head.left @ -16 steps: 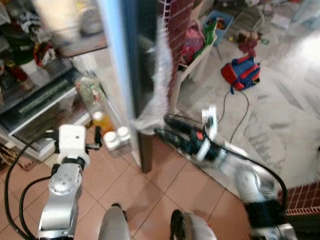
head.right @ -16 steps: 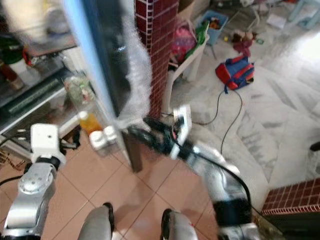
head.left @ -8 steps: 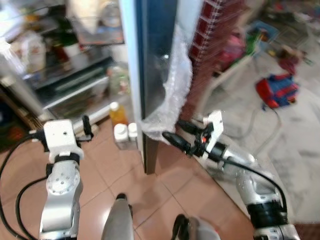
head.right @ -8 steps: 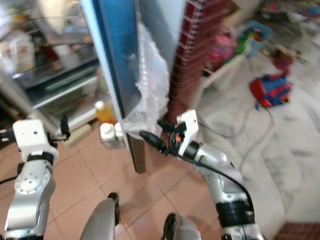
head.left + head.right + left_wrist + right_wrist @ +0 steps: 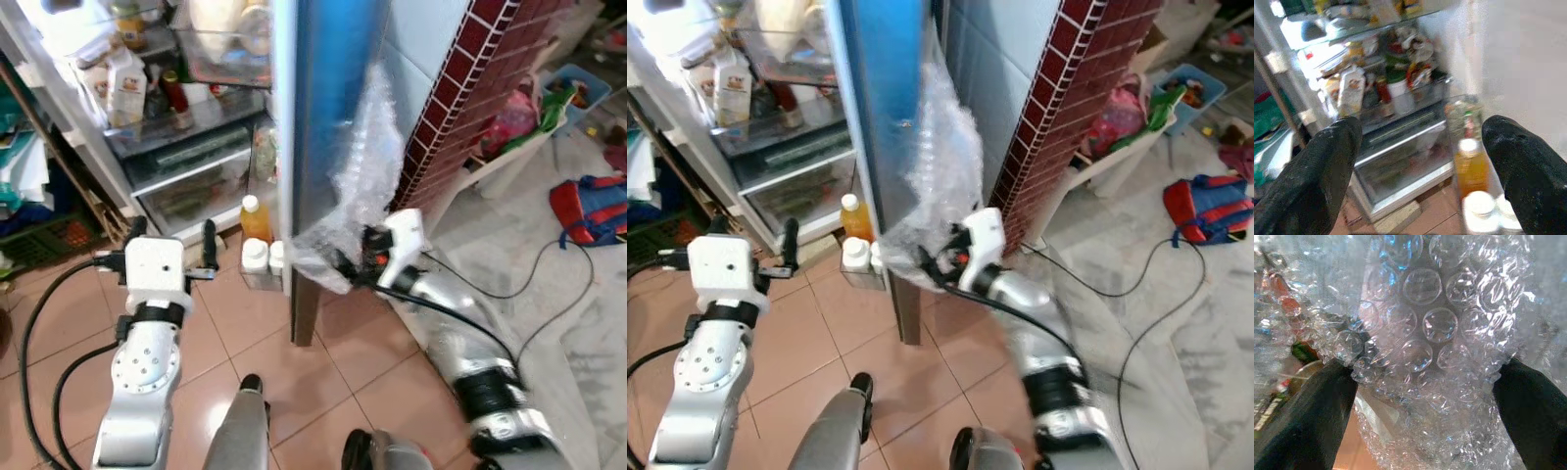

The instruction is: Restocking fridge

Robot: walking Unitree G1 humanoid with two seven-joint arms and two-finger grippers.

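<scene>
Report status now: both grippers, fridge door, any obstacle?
Left gripper open, empty, facing fridge shelves. Right gripper open against bubble wrap hanging on fridge door edge.

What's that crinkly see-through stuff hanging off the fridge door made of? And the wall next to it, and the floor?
The sheet on the fridge door looks like clear plastic bubble wrap: rows of round air pockets, glossy highlights. The right gripper is pushed into it. The wall looks like glazed dark-red brick tile with pale grout. The floor by the fridge seems to be smooth terracotta-coloured tile, slightly shiny.

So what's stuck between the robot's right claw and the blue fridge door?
Bubble wrap hangs between the right gripper and the fridge door; right wrist view shows it.
</scene>
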